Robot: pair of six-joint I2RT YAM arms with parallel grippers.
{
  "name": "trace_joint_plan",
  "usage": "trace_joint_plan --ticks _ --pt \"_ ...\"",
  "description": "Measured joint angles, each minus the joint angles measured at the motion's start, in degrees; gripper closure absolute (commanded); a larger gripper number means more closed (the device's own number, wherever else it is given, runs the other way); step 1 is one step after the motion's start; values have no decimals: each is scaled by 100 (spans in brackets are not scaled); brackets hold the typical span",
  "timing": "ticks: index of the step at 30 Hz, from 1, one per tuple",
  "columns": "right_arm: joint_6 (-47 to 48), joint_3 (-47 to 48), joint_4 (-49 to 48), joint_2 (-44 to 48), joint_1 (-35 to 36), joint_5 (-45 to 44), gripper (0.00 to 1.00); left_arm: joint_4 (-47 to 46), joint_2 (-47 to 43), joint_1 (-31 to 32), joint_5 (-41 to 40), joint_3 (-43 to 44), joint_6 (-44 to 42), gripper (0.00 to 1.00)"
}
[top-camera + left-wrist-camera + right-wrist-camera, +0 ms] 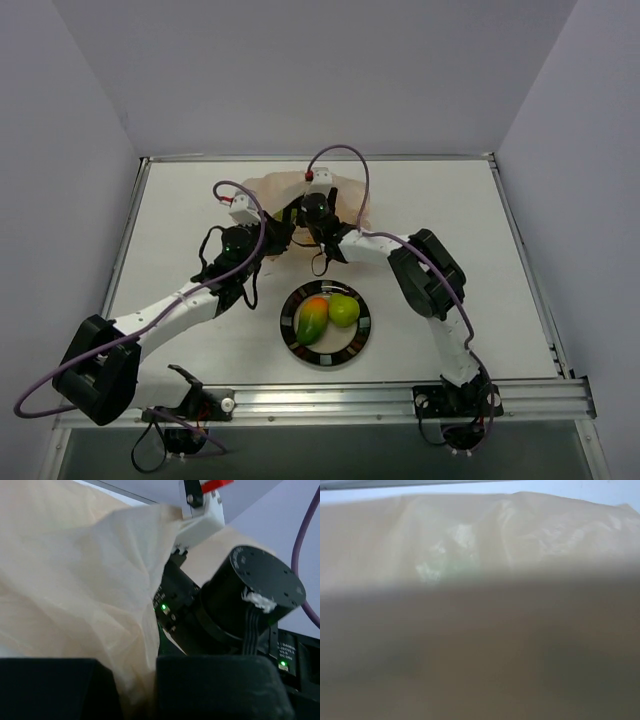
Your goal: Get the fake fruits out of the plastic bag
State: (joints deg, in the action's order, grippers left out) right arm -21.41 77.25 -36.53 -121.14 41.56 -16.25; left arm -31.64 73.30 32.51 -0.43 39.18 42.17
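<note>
The mango [312,318] and a round green fruit [344,310] lie on the plate [364,338] near my bases, so I judge I am after the last fake fruit, a pale green blur [447,562] behind the film of the plastic bag [268,192] at the back of the desk [450,220]. My left pincer [137,692] is clamped tight on a fold of the bag, while my right pincer [316,210] reaches into its mouth, how wide I cannot tell; next it must close round the fruit, not the film
</note>
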Motion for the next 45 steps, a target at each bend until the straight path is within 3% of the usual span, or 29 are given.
trace_joint_plan --ticks 5,13,15,16,19,22,29,32,37,41,42,44,45 --pt "92 916 -125 -675 -24 -22 0 203 0 0 17 13 59 98" --pt "-94 2149 -190 -1978 -57 501 1 240 9 0 -13 -157 225 98" --pt "-131 2208 -258 -2127 -57 640 27 201 9 -2 -90 -369 264 98" --pt "-175 2184 -306 -2155 -57 675 48 210 9 -11 -111 -479 286 98" --pt "-221 1510 -791 -1899 -61 610 77 299 55 -39 -138 -632 304 98" --pt "-188 199 -1110 -1167 -96 367 86 267 122 -37 -129 -610 302 98" --pt "-33 -2221 -1491 1285 -245 -439 86 153 503 332 -11 -164 258 98" --pt "-87 -2817 -1740 2308 -297 -616 79 195 455 750 -57 -94 101 98" --pt "-267 -2940 -2205 2387 -289 -319 63 310 -17 1021 -356 -450 -17 97" --pt "-400 -2743 -2262 1558 -291 289 55 507 -267 935 -787 -839 -83 44" --pt "-415 -2680 -2229 1355 -291 426 54 590 -269 909 -863 -870 -105 22" --pt "-455 -2610 -2164 1036 -293 695 53 715 -280 870 -920 -863 -173 6" --pt "-470 -2610 -2107 964 -297 776 53 791 -313 863 -944 -833 -221 5"
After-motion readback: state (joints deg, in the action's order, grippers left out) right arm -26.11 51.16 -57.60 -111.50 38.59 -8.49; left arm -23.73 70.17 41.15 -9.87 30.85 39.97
